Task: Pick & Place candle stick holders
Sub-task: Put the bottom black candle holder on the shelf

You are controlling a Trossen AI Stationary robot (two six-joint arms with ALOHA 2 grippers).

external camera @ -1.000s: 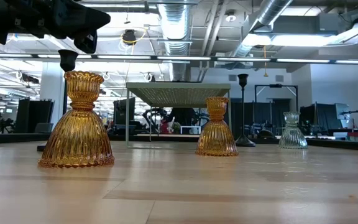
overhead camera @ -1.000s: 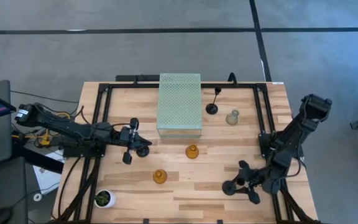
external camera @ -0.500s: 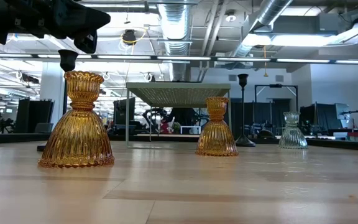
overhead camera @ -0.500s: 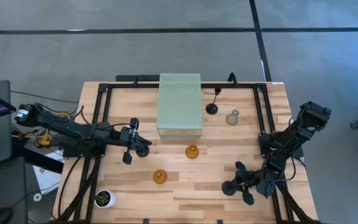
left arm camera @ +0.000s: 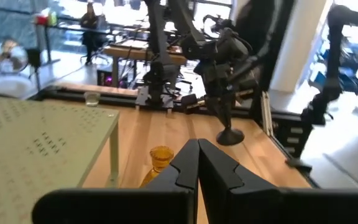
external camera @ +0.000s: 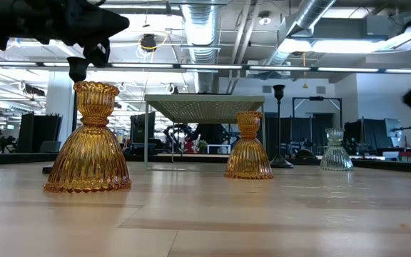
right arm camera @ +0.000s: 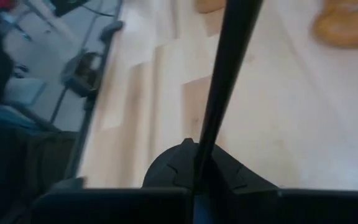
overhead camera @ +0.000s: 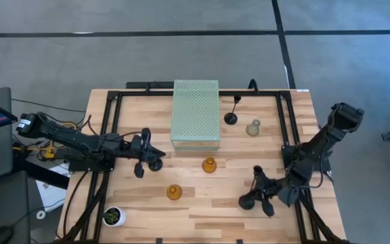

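while the right gripper (right arm camera: pixel 197 163) clenches its thin stem, the black holder (overhead camera: pixel 247 200) tilts, round-based.

One camera looks straight down on the whole table (overhead camera: pixel 202 196); another sits at tabletop level, facing the room. Both share the amber holders (external camera: pixel 88 139) (wrist cameras ride close behind each arm's fingers)

My right gripper (overhead camera: pixel 257 194) sits near the table's (overhead camera: pixel 147 203) front right; my left gripper (overhead camera: pixel 145 154) just left of the perforated block (overhead camera: pixel 196 114). Two squat holders (overhead camera: pixel 209 165) (overhead camera: pixel 174 193) in front of the block, stemmed holder (overhead camera: pixel 231 115) and another (overhead camera: pixel 252 128) right of it, plant pot (overhead camera: pixel 114 216) front left
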